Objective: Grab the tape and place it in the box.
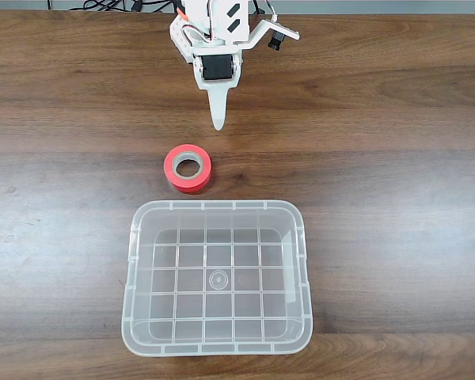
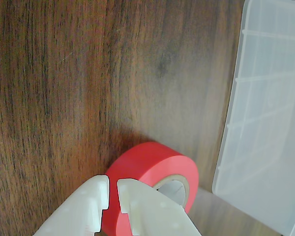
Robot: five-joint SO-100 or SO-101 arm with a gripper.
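Fixed view
Table (image 1: pixel 396 158): dark wood grain, seen from above.
Cables (image 1: pixel 111 6): dark bundle at the far edge, behind the arm.
Arm (image 1: pixel 218 36): white printed body at top centre, black motor block on its underside.
Gripper (image 1: pixel 218 119): white tip pointing down the picture toward the tape; fingers drawn together into one narrow point, nothing between them, clear of the tape.
Tape (image 1: pixel 188 169): red-orange roll lying flat, beige core facing up; between gripper tip and box, just beside the box's far rim, apart from it.
Box (image 1: pixel 134 261): clear bin with rounded corners and grid bottom, in the lower middle; nothing inside.
In the way: nothing between gripper tip and tape.

Wrist view
Table (image 2: pixel 54 88): wood grain over the left and centre.
Gripper (image 2: pixel 113 189): two white fingers entering from the bottom edge, nearly closed, a thin slit left between the tips; gripping nothing.
Tape (image 2: pixel 147 164): at bottom centre, partly covered by the fingers; tips over its near edge, contact not clear.
Box (image 2: pixel 265 123): translucent wall and rim along the right side, near the tape.

Writing
Labels: none readable in either view.
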